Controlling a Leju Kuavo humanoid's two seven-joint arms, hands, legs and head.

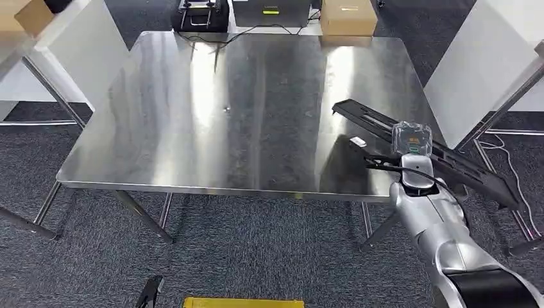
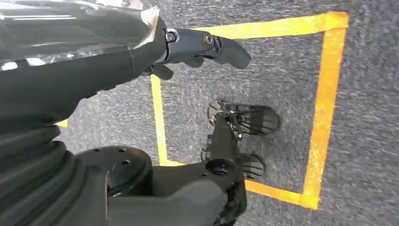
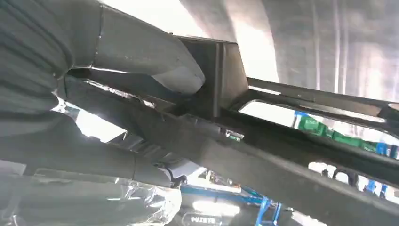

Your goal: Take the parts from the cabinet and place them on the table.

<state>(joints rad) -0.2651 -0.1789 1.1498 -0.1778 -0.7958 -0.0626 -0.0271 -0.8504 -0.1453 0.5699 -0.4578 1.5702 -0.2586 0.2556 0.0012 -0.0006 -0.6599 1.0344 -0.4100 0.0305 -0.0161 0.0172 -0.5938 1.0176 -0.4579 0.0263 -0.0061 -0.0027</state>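
Note:
A long black flat part (image 1: 367,117) hangs slanted over the right side of the steel table (image 1: 224,109), its far end above the tabletop and its near end past the table's right edge. My right hand (image 1: 392,164) grips it near its middle. In the right wrist view the grey thumb (image 3: 141,59) presses on the black part (image 3: 282,162), whose frame crosses the picture. My left hand (image 2: 197,47) hangs beside my body over the carpet, holding nothing, with its dark fingers stretched out.
A cardboard box (image 1: 348,16) and a black device (image 1: 202,16) stand beyond the table's far edge. White panels on metal frames flank the table left (image 1: 83,51) and right (image 1: 481,70). Yellow tape (image 2: 324,94) marks a square on the floor.

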